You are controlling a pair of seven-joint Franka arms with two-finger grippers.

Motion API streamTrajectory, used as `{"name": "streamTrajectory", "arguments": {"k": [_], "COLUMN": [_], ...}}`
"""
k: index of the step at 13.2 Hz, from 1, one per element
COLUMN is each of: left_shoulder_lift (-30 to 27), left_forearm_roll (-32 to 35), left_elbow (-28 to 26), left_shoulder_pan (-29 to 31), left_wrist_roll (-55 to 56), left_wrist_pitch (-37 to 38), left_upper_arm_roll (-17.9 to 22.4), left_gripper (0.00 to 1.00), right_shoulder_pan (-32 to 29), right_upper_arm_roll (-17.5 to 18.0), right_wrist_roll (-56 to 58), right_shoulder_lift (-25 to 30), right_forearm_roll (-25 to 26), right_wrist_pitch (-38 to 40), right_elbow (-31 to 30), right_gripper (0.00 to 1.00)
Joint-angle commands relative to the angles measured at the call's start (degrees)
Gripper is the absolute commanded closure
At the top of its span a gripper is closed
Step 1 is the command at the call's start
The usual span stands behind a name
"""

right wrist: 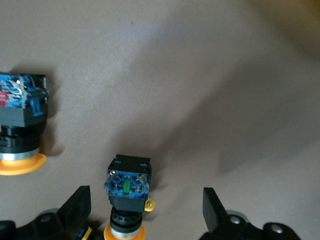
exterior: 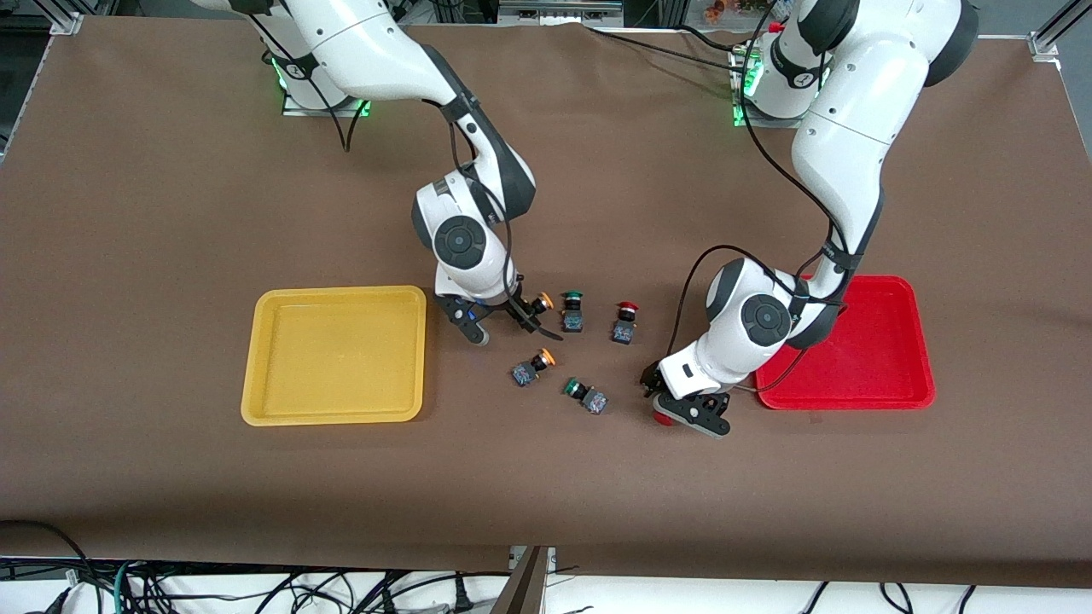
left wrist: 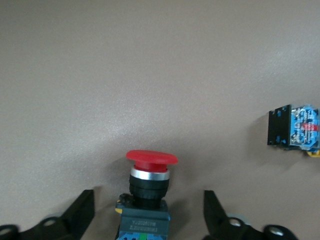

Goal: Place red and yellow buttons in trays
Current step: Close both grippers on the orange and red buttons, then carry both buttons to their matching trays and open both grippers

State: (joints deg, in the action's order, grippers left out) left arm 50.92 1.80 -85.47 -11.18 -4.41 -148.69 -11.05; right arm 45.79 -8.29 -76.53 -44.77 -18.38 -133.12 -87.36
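My left gripper is low over the table beside the red tray. It is open around a red-capped button, which lies between the fingers in the left wrist view. My right gripper is low beside the yellow tray, open around a yellow-capped button, which also shows in the right wrist view. A second red button and a second yellow button lie between the trays. Both trays hold nothing.
Two green-capped switches lie among the buttons between the trays. The right wrist view shows the second yellow button close by. The left wrist view shows another switch body, its cap hidden.
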Motion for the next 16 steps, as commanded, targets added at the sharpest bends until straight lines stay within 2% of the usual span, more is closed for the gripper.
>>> {"name": "streamTrajectory", "arguments": {"k": [1, 2, 4, 6, 8, 9, 10, 12, 14, 16], "left_shoulder_lift": [-0.6, -1.2, -2.4, -5.1, -8.9, -10.5, -11.9, -13.2, -13.2, -12.3], "left_forearm_roll": [0.9, 0.9, 0.9, 0.9, 0.9, 0.9, 0.9, 1.0, 1.0, 1.0], "left_elbow": [-0.6, -0.6, -0.7, -0.6, -0.6, -0.3, -0.2, -0.2, -0.4, -0.7], "left_shoulder_pan": [0.3, 0.4, 0.6, 1.3, 2.6, 3.7, 4.5, 7.4, 12.1, 15.2], "left_wrist_roll": [-1.2, -1.1, -1.0, -1.0, -1.3, -2.0, -4.6, -12.6, -24.3, -33.2], "left_wrist_pitch": [0.6, 0.8, 2.1, 6.7, 19.5, 26.5, 32.6, 38.7, 40.1, 40.0], "left_upper_arm_roll": [0.2, 0.2, 0.2, 0.2, 0.2, 0.2, 0.2, 0.4, 0.4, 0.5], "left_gripper": [0.80, 1.00, 1.00, 1.00, 1.00, 1.00, 1.00, 1.00, 1.00, 1.00], "right_shoulder_pan": [2.5, 2.6, 2.6, 2.8, 2.6, 1.5, 0.9, -1.2, -3.9, -5.0], "right_upper_arm_roll": [-0.7, -0.7, -0.7, -0.8, -1.4, -2.5, -4.0, -6.9, -8.9, -13.2], "right_wrist_roll": [-1.9, -2.0, -1.8, -1.3, 0.2, 1.7, 5.0, 13.7, 22.9, 33.3], "right_shoulder_lift": [-2.0, -2.5, -2.7, -2.7, -1.6, 0.6, 1.8, 4.0, 5.6, 6.0], "right_forearm_roll": [-1.7, -1.7, -1.5, -1.2, 0.0, 0.1, -0.2, -0.6, -0.4, -0.6], "right_wrist_pitch": [-3.4, -3.8, -4.1, -4.6, -2.8, 1.7, 6.7, 14.6, 19.6, 24.4], "right_elbow": [0.8, 0.8, 0.8, 0.7, 0.7, 1.3, 2.3, 4.0, 4.0, 3.2], "right_gripper": [0.02, 0.05, 0.15, 0.34, 0.55, 0.61, 0.62, 0.62, 0.62, 0.61]}}
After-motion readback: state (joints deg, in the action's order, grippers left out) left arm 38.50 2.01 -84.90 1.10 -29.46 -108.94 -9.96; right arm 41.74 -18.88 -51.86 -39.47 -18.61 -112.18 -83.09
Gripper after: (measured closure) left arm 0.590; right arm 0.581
